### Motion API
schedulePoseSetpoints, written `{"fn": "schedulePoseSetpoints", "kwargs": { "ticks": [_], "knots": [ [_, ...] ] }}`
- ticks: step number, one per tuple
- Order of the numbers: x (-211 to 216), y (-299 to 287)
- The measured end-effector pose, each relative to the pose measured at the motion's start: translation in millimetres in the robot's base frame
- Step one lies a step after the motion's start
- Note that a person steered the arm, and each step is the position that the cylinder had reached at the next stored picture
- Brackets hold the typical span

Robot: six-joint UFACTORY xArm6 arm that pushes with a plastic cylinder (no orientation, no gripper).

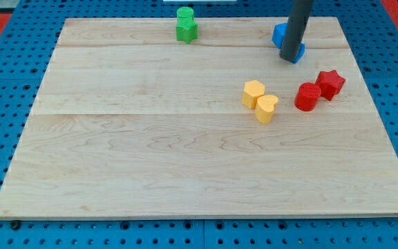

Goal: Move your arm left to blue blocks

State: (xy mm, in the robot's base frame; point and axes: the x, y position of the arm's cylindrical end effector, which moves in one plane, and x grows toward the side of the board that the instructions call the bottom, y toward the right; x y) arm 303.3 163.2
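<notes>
Small blue blocks [279,34], shape hard to make out, were found flat near the view's top right on the board, mostly hidden behind the dark rod, touching each other.

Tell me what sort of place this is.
Likely a robotics lab bench: a bare wooden board lies on a blue perforated mounting plate, small coloured blocks sit in pairs, and my tip rests against the blue blocks.

Blue blocks [280,34] crowd my tip [290,58]; red, yellow blocks below.
</notes>
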Motion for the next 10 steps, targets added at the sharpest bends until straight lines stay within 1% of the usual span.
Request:
{"fn": "schedulePoseSetpoints", "kwargs": {
  "ticks": [1,2,3,6,10],
  "knots": [
    [-2,0],
    [5,-5],
    [15,-51],
    [10,-56],
    [-14,-65]
  ]
}}
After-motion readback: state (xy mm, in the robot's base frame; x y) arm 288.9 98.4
